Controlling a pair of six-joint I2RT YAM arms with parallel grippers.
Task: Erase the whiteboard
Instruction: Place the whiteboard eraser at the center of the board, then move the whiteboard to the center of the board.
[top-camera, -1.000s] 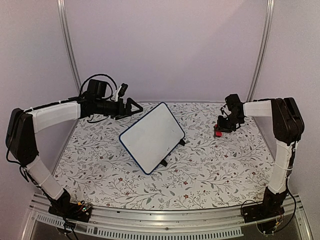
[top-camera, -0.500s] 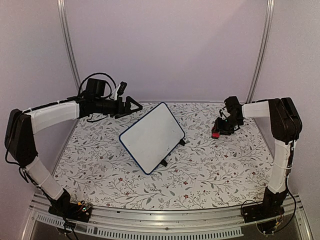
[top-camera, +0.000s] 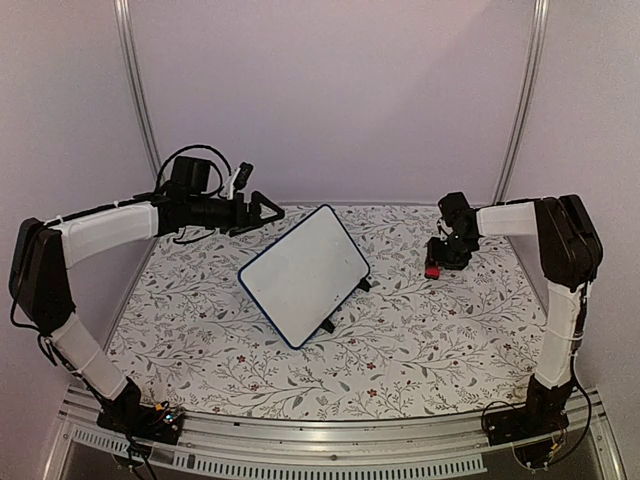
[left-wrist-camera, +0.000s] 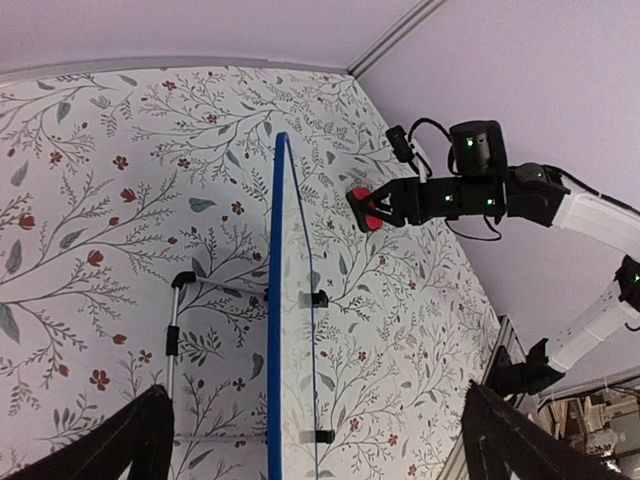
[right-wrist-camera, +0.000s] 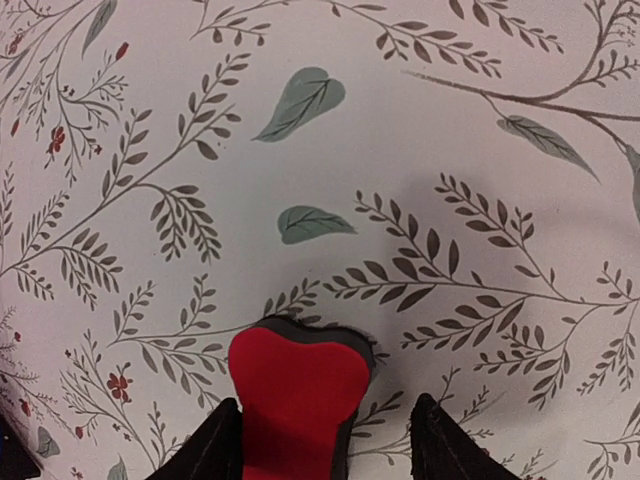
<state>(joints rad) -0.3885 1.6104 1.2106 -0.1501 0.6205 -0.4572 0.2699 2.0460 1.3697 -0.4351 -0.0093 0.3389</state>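
One blank whiteboard (top-camera: 305, 275); red eraser (right-wrist-camera: 298, 385) lies inside the parted right gripper (right-wrist-camera: 326, 402).

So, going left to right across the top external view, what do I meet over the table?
left gripper, whiteboard, red eraser

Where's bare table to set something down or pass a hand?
Free on the table: near strip between the whiteboard and the arm bases; also the patch left of the whiteboard. Crowded: far right, right gripper open around the red eraser; far left corner, left gripper hovering behind the whiteboard.
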